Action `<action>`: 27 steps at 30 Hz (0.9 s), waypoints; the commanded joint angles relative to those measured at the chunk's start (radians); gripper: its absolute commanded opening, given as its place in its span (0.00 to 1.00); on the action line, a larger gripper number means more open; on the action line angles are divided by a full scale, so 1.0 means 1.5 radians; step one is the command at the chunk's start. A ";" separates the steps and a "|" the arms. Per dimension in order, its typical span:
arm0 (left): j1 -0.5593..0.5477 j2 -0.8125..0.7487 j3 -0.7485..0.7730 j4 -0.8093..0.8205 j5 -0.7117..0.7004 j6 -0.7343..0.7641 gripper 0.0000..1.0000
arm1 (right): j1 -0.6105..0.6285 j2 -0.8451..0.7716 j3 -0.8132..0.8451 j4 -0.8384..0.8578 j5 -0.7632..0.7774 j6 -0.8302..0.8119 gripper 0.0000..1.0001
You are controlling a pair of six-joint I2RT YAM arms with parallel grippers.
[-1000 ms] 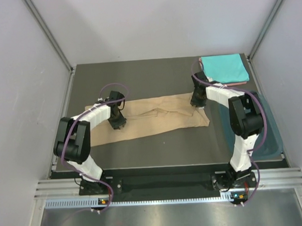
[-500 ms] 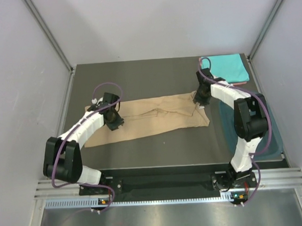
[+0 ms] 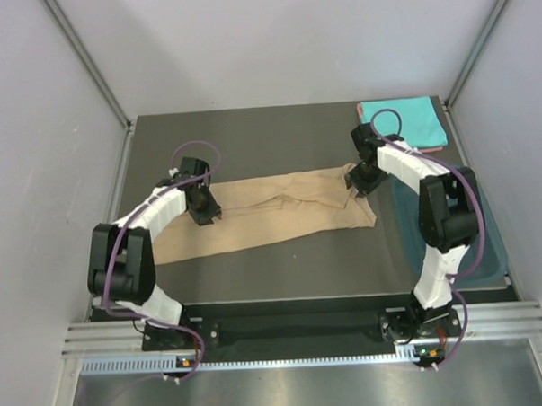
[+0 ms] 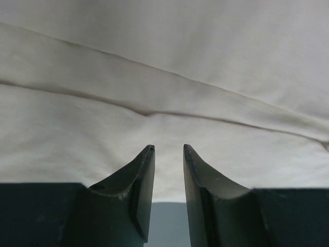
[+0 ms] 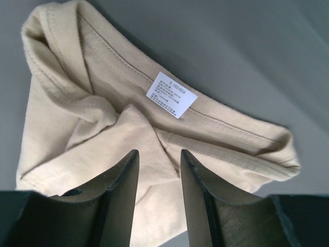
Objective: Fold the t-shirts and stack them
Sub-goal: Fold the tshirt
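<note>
- Tan t-shirt lies as a long folded strip across the table, unmoved since a second ago.
- Turquoise t-shirt sits folded on the salmon-pink one, beyond the strip's right end.
- Right gripper is still at the strip's collar end. We see its jaws widened, partly apart, holding nothing.
- Left gripper has shifted toward the strip's far edge, jaws partly apart, empty.
- We judge the lengthwise fold done, with cross-folding next.

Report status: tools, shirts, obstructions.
Left tool open over tan shirt, nothing gripped. Right tool open at its collar. Tan shirt lies as long strip; turquoise shirt folded far right. No obstruction seen.
</note>
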 commanded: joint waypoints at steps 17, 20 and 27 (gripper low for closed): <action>0.045 -0.019 -0.087 -0.033 -0.131 -0.071 0.33 | 0.037 0.117 0.057 -0.017 0.063 0.122 0.39; 0.044 -0.074 -0.074 -0.018 -0.104 -0.056 0.33 | 0.036 0.142 0.092 -0.027 0.088 0.103 0.39; 0.045 -0.074 0.043 -0.071 -0.139 -0.013 0.34 | 0.030 0.187 0.167 -0.025 0.114 0.069 0.39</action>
